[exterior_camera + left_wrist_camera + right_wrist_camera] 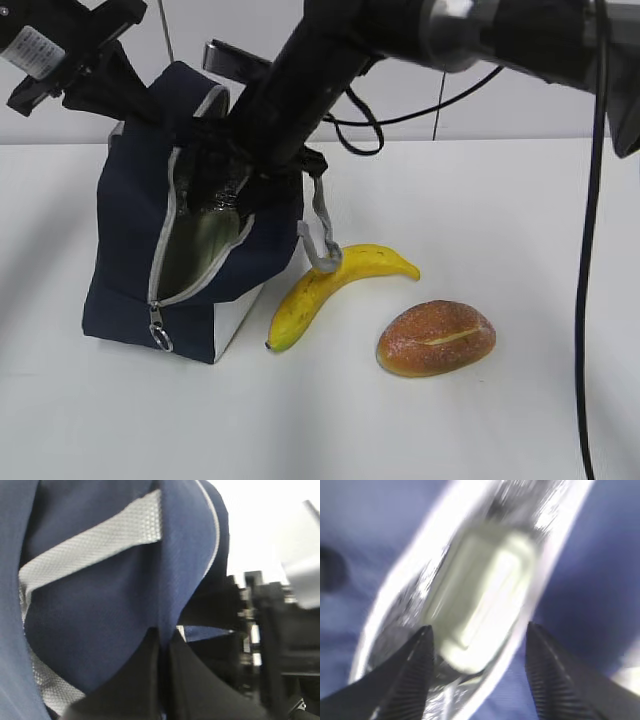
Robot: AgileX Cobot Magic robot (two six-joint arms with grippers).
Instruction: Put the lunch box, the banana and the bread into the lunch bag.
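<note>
Lunch box inside the open lunch bag, banana and bread lying outside on the white tabletop.

The lunch box sits blurred within the silver lining of the lunch bag, framed by the spread right gripper. The left gripper pinches the bag's navy fabric at its top. The banana touches the bag's grey handle, with the bread just beside it. The tabletop is plain white, with a pale wall behind.

There was one lunch bag, one lunch box, one banana, one bread, and two grippers.
</note>
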